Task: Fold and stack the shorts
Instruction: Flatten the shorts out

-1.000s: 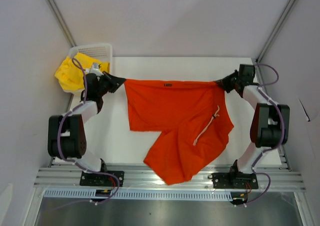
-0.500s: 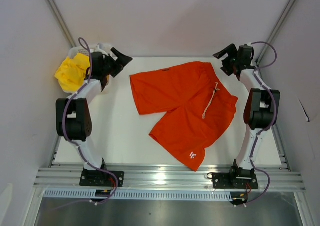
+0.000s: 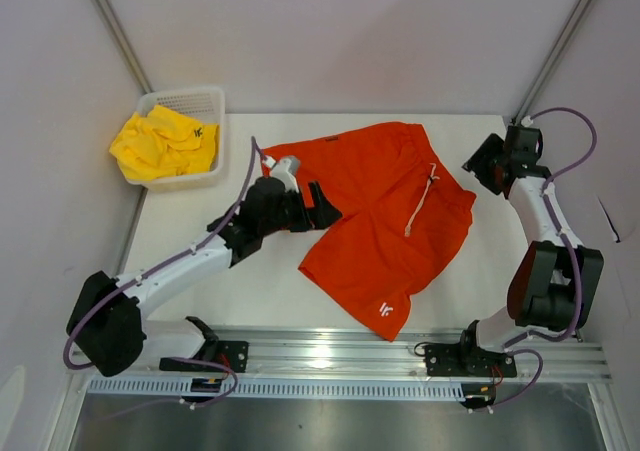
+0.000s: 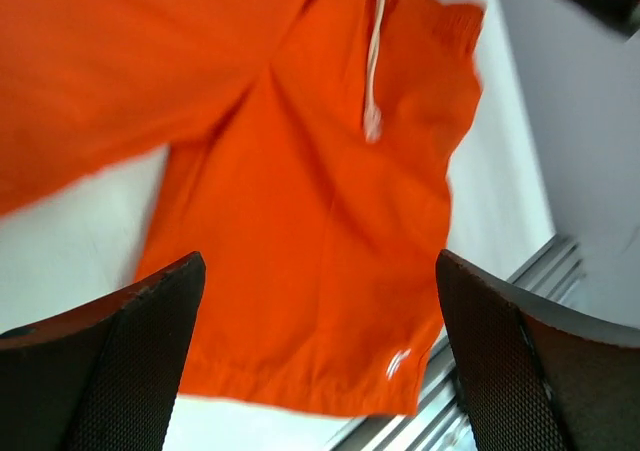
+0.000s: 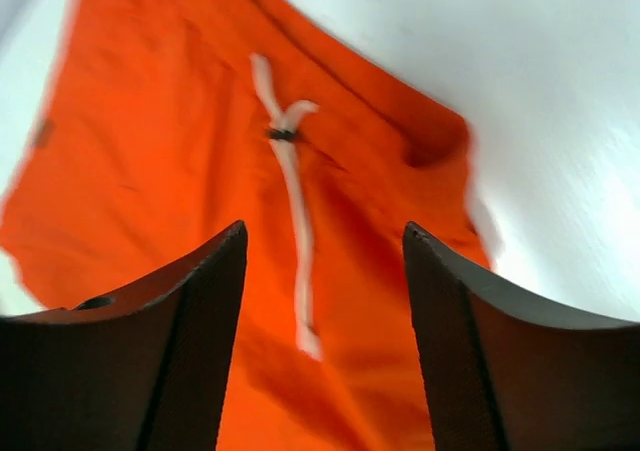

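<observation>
**Q:** What is noted at the left?

**A:** The yellow shorts are seen heaped in the basket, not yet handled. The left tool, jaws spread and empty, has been brought from the far corner to the left-hand edge of the orange shorts.

**Q:** And rightward?

**A:** The orange shorts, held taut a second ago, have been let go and lie spread on the counter. The right tool is parted and empty, just beside their right edge. Folding is judged ready to begin.

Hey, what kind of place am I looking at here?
Most likely a robotics lab test cell: a left arm and right arm bolted to an aluminium rail, plain grey walls boxing in a white table, and orange shorts spread on it.
</observation>
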Robot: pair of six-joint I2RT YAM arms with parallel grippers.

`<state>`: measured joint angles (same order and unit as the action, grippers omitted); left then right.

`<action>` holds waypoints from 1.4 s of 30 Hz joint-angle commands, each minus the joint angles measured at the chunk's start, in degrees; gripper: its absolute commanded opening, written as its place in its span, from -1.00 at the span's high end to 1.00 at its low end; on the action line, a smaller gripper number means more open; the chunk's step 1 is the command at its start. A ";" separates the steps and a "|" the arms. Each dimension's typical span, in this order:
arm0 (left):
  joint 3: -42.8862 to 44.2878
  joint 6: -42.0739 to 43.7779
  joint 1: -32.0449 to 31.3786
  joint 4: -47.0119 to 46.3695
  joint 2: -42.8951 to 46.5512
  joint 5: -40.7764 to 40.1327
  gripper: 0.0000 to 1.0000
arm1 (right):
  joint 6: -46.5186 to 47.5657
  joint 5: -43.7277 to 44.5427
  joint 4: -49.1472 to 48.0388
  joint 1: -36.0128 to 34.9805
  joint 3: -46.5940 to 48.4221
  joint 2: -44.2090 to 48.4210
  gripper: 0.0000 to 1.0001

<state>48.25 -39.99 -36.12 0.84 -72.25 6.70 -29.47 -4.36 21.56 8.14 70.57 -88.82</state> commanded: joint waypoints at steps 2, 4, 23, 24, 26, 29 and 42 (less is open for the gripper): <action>-1.23 3.34 -9.31 8.11 2.46 -9.68 -0.91 | 7.24 3.75 6.12 1.70 -3.50 1.72 -0.24; -1.58 3.42 -13.51 10.05 1.59 -11.43 -0.92 | 7.24 2.87 6.12 1.70 -4.91 0.23 -0.17; 1.06 3.25 -12.32 5.58 -26.54 -0.38 -0.51 | 3.19 11.64 1.45 -0.40 -4.66 -10.40 0.19; 0.45 3.16 -10.92 5.40 -26.80 0.06 -0.49 | 3.28 12.79 2.16 -1.02 -3.95 -10.93 0.19; -1.39 3.25 -9.42 5.31 -26.28 -0.11 -0.49 | 3.46 16.30 3.83 -2.86 -2.54 -12.86 0.19; -3.86 4.04 -5.90 5.48 -24.52 -0.11 -0.47 | 3.28 18.95 5.41 -4.10 -0.43 -14.45 0.48; -2.65 9.66 7.73 11.36 -21.09 -5.02 -0.43 | 2.40 19.04 6.21 -4.80 -3.15 -10.76 1.00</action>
<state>44.62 -34.68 -30.06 2.28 -92.12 7.57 -26.52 12.10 26.94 3.95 67.35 -101.75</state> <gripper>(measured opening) 0.719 0.007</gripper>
